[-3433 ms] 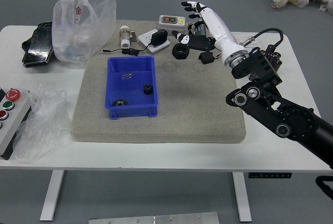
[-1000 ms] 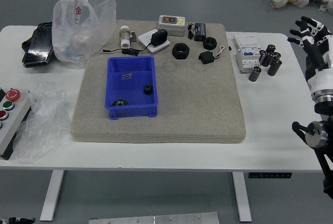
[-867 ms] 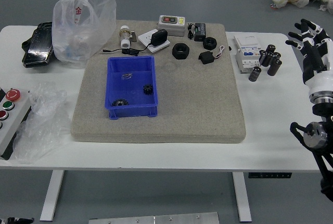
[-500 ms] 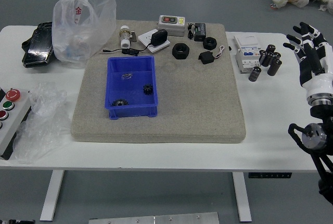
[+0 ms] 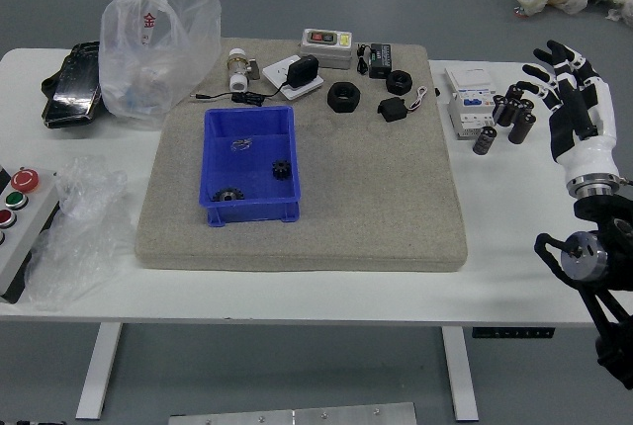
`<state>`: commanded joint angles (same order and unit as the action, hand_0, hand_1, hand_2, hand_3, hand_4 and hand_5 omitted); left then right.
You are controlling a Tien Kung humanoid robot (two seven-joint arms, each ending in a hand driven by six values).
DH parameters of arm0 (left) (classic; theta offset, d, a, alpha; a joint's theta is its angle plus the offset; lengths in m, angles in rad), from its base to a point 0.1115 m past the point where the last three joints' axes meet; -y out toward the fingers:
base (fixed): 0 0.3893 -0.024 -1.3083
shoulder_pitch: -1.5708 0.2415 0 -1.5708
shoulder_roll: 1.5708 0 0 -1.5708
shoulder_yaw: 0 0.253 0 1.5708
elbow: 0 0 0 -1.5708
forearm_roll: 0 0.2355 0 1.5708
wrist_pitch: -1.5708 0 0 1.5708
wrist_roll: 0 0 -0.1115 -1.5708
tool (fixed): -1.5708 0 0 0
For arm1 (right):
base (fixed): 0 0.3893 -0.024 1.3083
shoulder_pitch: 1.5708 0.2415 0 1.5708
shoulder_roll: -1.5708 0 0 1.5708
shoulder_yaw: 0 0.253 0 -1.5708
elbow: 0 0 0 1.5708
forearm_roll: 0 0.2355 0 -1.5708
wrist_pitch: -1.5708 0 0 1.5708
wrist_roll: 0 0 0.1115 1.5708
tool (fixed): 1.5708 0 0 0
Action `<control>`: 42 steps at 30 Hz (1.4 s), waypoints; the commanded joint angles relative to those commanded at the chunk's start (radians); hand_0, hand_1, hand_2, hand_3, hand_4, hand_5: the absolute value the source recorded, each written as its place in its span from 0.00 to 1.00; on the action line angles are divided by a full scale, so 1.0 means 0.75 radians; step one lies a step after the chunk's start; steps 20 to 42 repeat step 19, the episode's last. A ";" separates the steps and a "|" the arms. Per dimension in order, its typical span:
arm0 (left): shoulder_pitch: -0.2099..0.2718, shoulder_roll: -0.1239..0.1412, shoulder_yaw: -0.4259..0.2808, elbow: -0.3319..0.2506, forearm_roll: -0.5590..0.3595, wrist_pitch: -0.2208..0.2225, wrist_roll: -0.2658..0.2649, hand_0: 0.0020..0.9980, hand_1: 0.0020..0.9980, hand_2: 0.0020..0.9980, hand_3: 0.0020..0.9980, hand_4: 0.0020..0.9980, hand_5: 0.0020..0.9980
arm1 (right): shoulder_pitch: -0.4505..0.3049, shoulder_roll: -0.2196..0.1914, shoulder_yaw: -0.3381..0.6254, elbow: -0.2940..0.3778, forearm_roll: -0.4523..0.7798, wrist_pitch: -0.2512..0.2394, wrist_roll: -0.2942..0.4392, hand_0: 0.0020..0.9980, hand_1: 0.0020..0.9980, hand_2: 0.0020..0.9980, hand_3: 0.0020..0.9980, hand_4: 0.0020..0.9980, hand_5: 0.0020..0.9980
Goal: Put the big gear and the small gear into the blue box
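Big gear (image 5: 228,195), small gear (image 5: 281,169) apart in blue box (image 5: 253,212); placing looks done

Right robot hand (image 5: 576,99) empty, fingers spread; best withdrawn high and slowly, clear of the black cylinders (image 5: 484,140).

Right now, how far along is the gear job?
Looks done: the big gear and small gear both lie inside the blue box. In hand: nothing that I can see; the right hand is empty, fingers spread, well away from the box. Left: no placing that I can see.
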<state>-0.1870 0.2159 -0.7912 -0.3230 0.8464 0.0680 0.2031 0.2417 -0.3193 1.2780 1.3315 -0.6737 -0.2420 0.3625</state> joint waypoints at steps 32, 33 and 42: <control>0.007 -0.003 0.007 -0.002 -0.020 0.017 -0.006 0.64 0.41 0.43 0.63 0.62 0.27 | 0.036 0.008 -0.089 -0.033 0.085 0.028 0.019 0.49 0.56 0.62 0.64 0.74 0.44; 0.007 -0.003 0.007 -0.002 -0.020 0.017 -0.006 0.64 0.41 0.43 0.63 0.62 0.27 | 0.036 0.008 -0.089 -0.033 0.085 0.028 0.019 0.49 0.56 0.62 0.64 0.74 0.44; 0.007 -0.003 0.007 -0.002 -0.020 0.017 -0.006 0.64 0.41 0.43 0.63 0.62 0.27 | 0.036 0.008 -0.089 -0.033 0.085 0.028 0.019 0.49 0.56 0.62 0.64 0.74 0.44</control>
